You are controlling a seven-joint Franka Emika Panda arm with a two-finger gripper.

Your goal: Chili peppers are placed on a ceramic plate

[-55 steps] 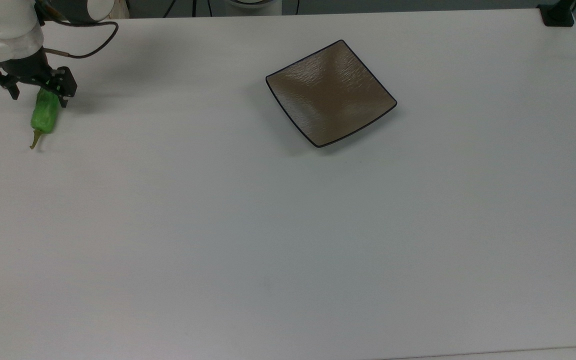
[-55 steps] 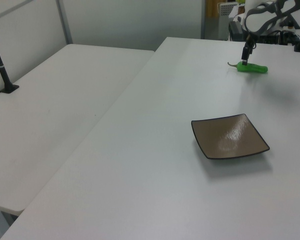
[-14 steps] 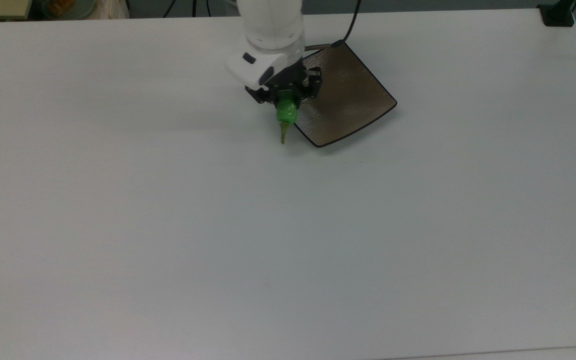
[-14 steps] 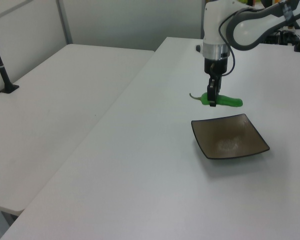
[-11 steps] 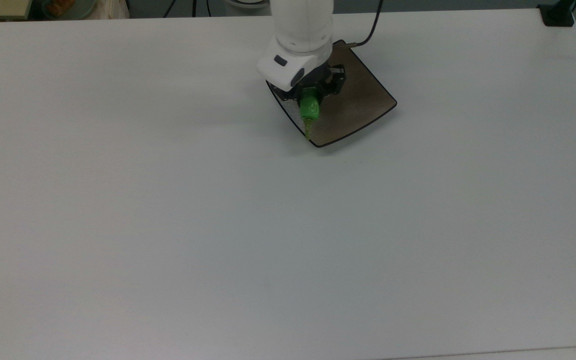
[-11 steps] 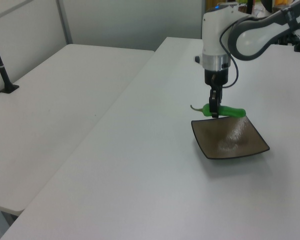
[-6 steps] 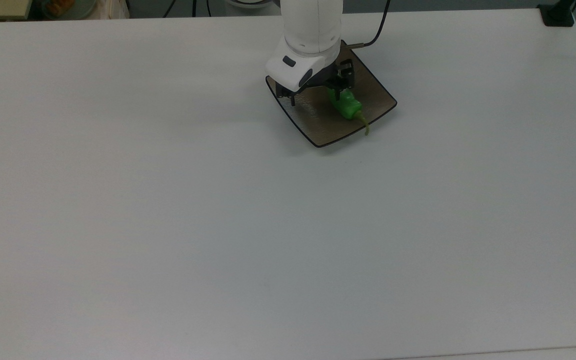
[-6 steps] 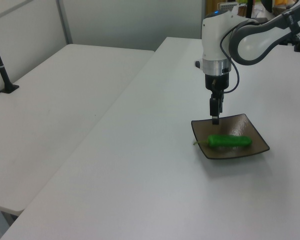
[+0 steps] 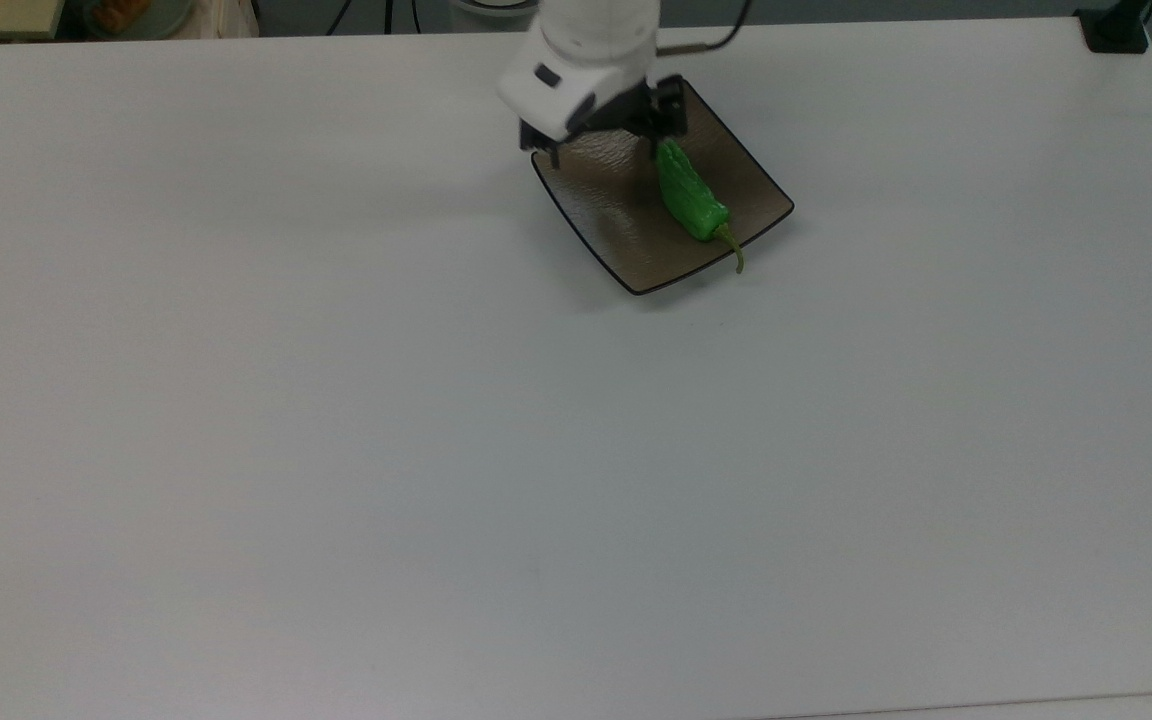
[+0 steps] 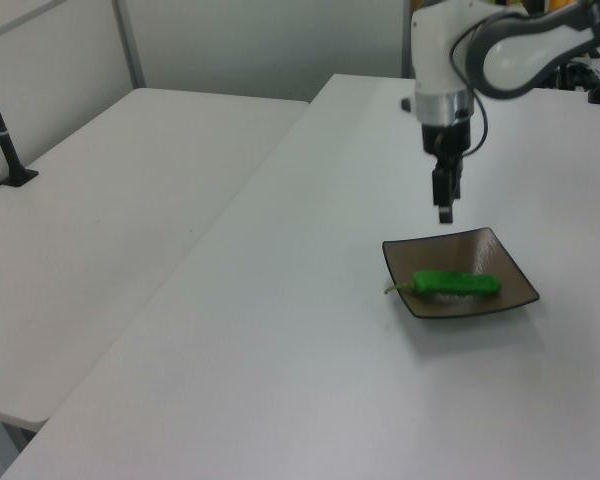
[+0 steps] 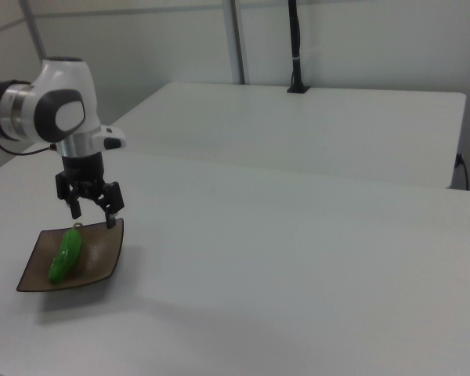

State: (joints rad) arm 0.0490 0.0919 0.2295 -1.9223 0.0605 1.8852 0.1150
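Top view: white table (image 9: 336, 450) carries the ceramic plate (image 9: 626, 235) near its far edge. Arm (image 10: 500, 40) reaches in above the plate, gripper (image 11: 90, 207) hanging over the plate's far side, fingers spread apart, nothing held, clear of the pepper. Chili pepper (image 9: 688, 195) lies flat on the plate, toward the top view's right; its stem (image 9: 733, 248) pokes over the rim. In the left view the stem points to the left view's left.
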